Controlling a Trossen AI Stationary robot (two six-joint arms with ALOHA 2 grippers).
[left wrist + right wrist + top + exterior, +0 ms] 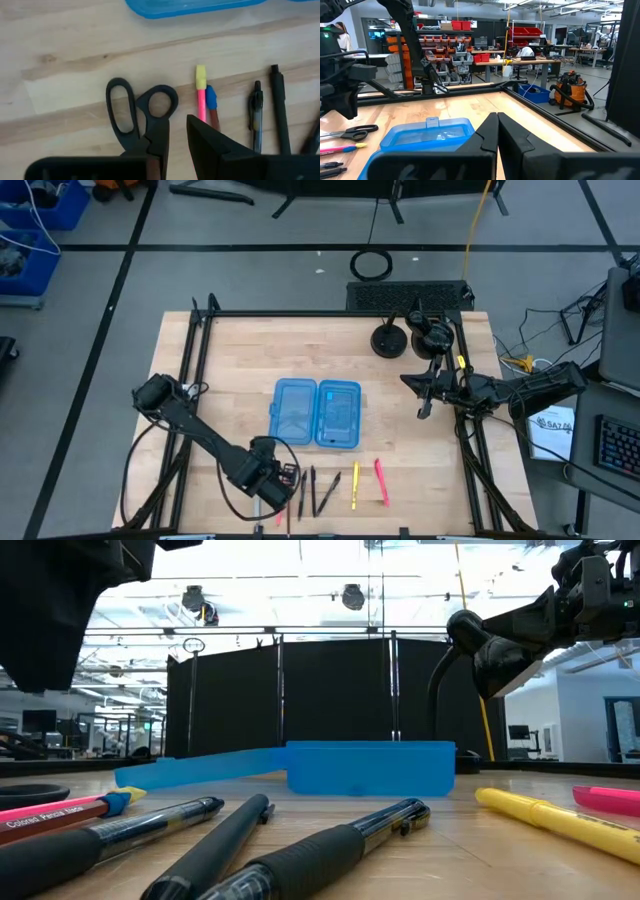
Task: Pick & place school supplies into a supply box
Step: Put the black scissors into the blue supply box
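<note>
Near tabletop's front edge, left gripper (172,145) sits partly parted over scissors (142,117), nothing grasped, likely lining up; supply box (315,413) lies open; right gripper (496,131) clenched, idle.

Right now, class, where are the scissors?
In the left wrist view, the scissors lie on the table just ahead of the left gripper, beside the pink pencil.

From overhead you look straight down on the whole counter (420,450). Your low camera sits at counter level, close behind the pens (300,855), facing the blue supply box (370,768). Your left wrist camera looks closely down at the scissors (140,117); your right wrist camera looks across that box toward the room.
</note>
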